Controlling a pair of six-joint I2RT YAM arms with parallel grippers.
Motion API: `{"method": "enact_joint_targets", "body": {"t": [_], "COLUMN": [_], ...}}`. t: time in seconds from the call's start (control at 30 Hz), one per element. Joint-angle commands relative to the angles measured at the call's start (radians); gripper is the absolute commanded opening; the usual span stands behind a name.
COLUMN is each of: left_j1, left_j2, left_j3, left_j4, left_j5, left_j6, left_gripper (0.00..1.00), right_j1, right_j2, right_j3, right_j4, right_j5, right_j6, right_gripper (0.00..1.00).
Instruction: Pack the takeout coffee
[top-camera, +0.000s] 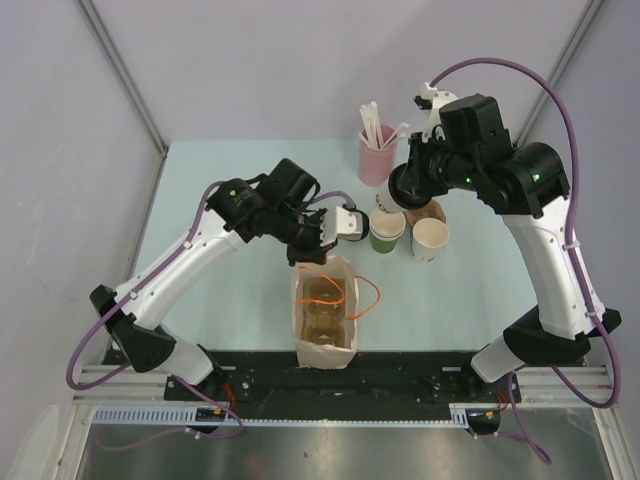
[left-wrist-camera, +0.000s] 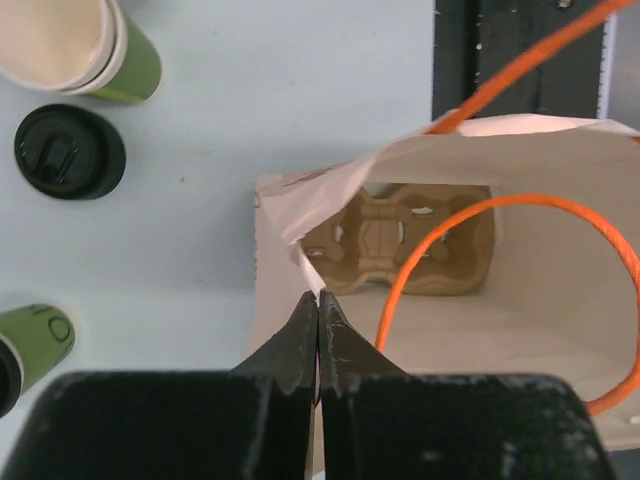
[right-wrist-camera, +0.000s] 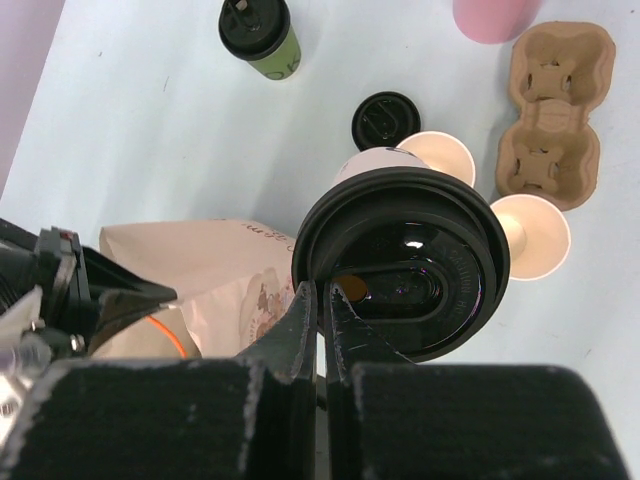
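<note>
The left gripper (left-wrist-camera: 318, 296) is pinched fully closed on the rim of the paper bag (left-wrist-camera: 300, 200), which stands open at the middle of the desk's (top-camera: 230, 290) near edge with a cardboard carrier (left-wrist-camera: 400, 240) inside. The right gripper (right-wrist-camera: 321, 292) is clamped tight on the edge of a black lid (right-wrist-camera: 400, 265), holding a pale lidded cup (right-wrist-camera: 365, 162) above the desk. The green lidded cup (right-wrist-camera: 258, 35) stands upright beyond the bag, toward the far edge, near a loose lid (right-wrist-camera: 386, 120).
</note>
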Motion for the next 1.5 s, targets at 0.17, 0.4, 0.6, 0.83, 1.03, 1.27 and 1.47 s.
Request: {"method": "enact_joint_targets", "body": {"t": [0.17, 0.4, 0.6, 0.83, 1.03, 1.27, 1.47], "left_j1": [-0.063, -0.063, -0.063, -0.061, -0.043, 0.014, 0.039], "left_j2": [-0.035, -0.018, -0.007, -0.007, -0.103, -0.302, -0.308], "left_j3": [0.08, 0.079, 0.11, 0.221, 0.288, -0.028, -0.068], "left_j4": [-0.007, 0.021, 0.053, 0.067, 0.064, 0.06, 0.06], "left_j5": [-0.082, -0.159, -0.211, -0.255, -0.28, -0.383, -0.303], "left_j6": [-0.068, -0.071, -0.097, -0.155, -0.281, -0.416, -0.577], "left_gripper": [0.0, 0.04, 0.38, 0.71, 0.8, 0.75, 0.8], "right_j1": [-0.005, -0.002, 0.019, 0.079, 0.107, 0.297, 0.422], "right_j2": [0.008, 0.013, 0.022, 0.028, 0.014, 0.002, -0.001], "right_j3": [0.059, 0.047, 0.068, 0.084, 0.113, 0.102, 0.099], "right_j4": [-0.149, -0.149, -0.149, -0.149, -0.149, -0.151, -0.149], "right_j5": [-0.027, -0.058, -0.058, -0.039, -0.027, -0.073, -0.07], "right_j6": [-0.046, -0.056, -0.047, -0.038, -0.024, -0.035, -0.032], "right_gripper": [0.0, 0.0, 0.0, 0.0, 0.0, 0.0, 0.0]}}
